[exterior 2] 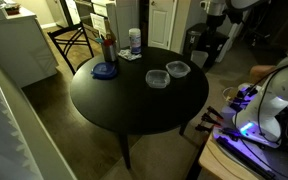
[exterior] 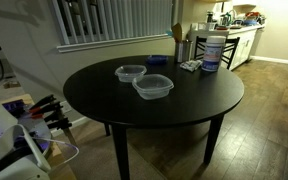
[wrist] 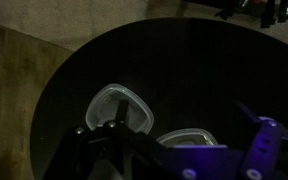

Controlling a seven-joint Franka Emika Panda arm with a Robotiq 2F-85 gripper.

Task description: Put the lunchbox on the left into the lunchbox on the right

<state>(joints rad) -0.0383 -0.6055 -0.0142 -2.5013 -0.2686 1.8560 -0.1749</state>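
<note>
End effector (wrist: 102, 133) is spread, not pressed together, yet probably risks skidding the left lunchbox (wrist: 119, 105) across the table (wrist: 44, 110) into the right lunchbox (wrist: 189, 138) by descending off-centre.

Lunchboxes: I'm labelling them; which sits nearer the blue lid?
The lunchbox on the side toward the blue lid; the other lunchbox lies farther from it.

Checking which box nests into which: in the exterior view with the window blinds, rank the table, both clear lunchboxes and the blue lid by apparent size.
1. table
2. nearer lunchbox and farther lunchbox: near alike; the nearer looks slightly bigger, perhaps only from closeness, so unranked
3. blue lid
</note>
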